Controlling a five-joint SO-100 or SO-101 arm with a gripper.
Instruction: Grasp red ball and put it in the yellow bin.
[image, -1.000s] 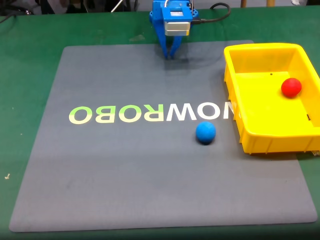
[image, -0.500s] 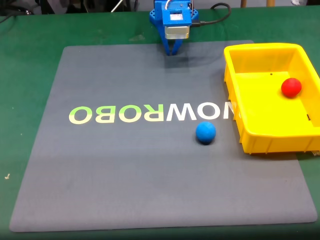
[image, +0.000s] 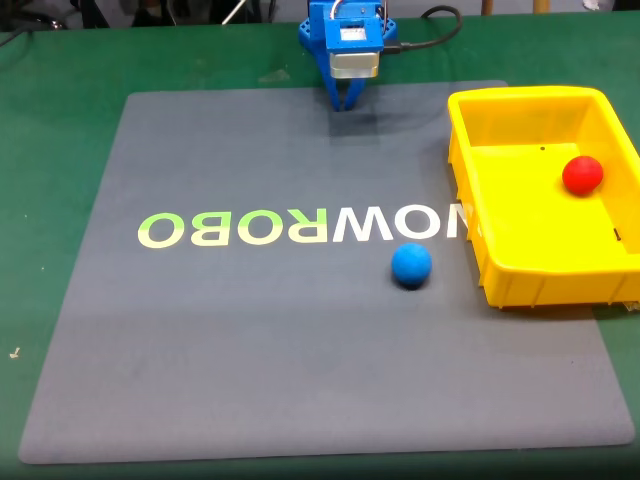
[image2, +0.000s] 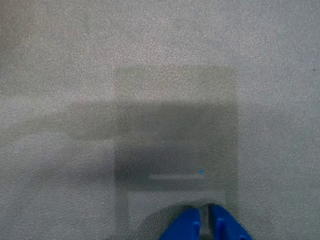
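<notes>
While the green desk (image: 60, 80) carries a grey mat (image: 250, 330) printed with pale upside-down lettering, nothing sits on the mat's left half in the fixed view. Further right, at the mat's far edge, the blue pincer (image: 345, 104) points down at the mat with its tips drawn together, clenched on nothing; in the wrist view the pincer (image2: 205, 220) shows only a thin slit between its two tips, above bare grey leather-grain surface. Right of that and nearer the camera lies the blue ball (image: 411, 265), on the mat just beside the bin (image: 480, 250) but apart from it. Farthest right, the red ball (image: 582, 174) rests inside the bin, on its floor near the right wall. The red ball seems light, matte and probably a little soft, so not slippery, yet free to roll; any hold should close across its widest middle, from above, with the bin wall beside it leaving little room.
</notes>
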